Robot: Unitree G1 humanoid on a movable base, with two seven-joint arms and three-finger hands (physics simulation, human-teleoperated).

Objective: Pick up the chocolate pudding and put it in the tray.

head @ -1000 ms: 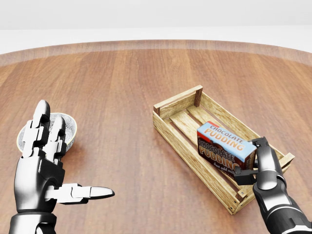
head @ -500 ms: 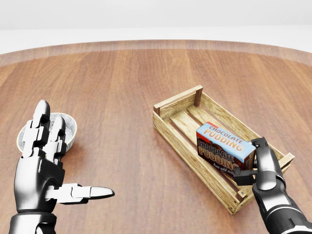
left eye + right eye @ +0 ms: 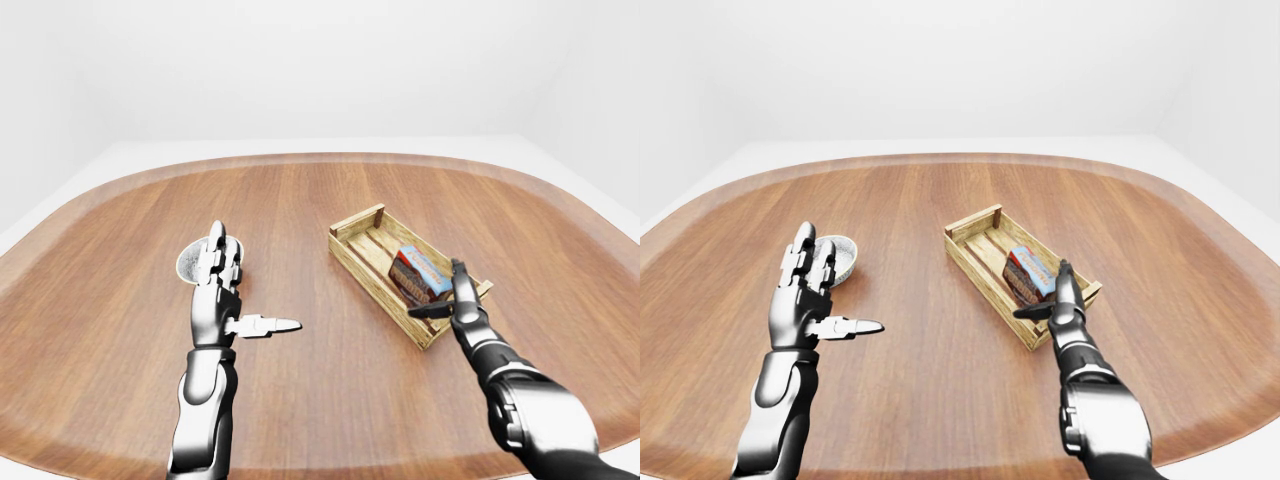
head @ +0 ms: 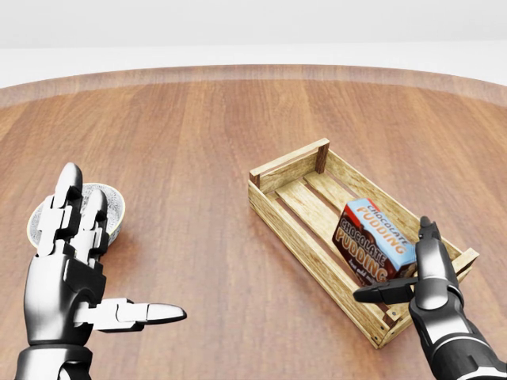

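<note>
The pudding box (image 4: 375, 241) is lying in the lower right end of the tray (image 4: 289, 229), long axis along the tray, just upper left of the right hand (image 4: 412, 277). That hand is now spreading wide, having let go; the box has tipped over. The left hand (image 4: 75, 269) is idling open at lower left.

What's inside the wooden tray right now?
The tray holds only the chocolate pudding box, tilted toward its right end. The right hand stands open beside it. The slats under the box and the corner behind the hand are covered.
</note>
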